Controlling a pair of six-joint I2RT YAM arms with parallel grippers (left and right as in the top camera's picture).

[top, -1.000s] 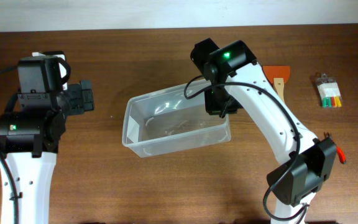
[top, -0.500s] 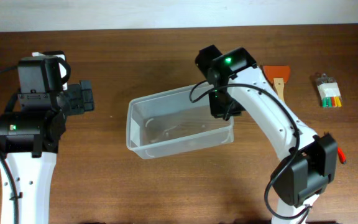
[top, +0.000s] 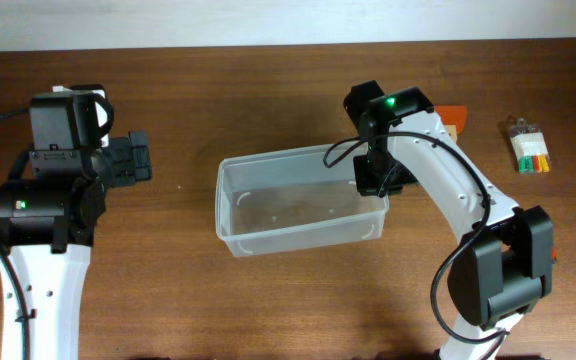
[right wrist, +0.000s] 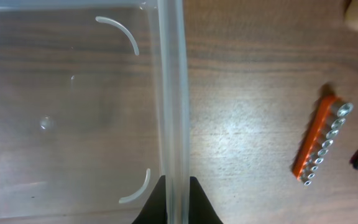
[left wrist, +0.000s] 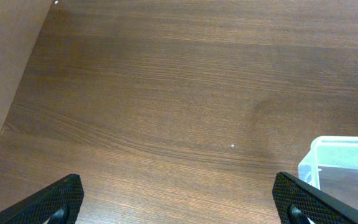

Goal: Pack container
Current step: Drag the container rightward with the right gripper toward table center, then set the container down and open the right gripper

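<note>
Overhead: clear, rounded-corner plastic container (top: 298,210) held just above wood-grain worktop (top: 298,90), extending left from right claw (top: 373,178); that arm arches over its right end. Left claw (top: 138,158) well clear, container off to its right, arm folded.
Left wrist: left claw (left wrist: 179,208) spread wide, empty; container corner beyond its right finger.
Right wrist: right claw (right wrist: 177,202) pinched shut on the thin end wall.

No writing, number, brand or sign can be read anywhere; the small packet (top: 528,146) shows only coloured pieces, too small to tell.

table (top: 288,300): dark brown wood | wall (top: 268,20): pale strip behind
</note>
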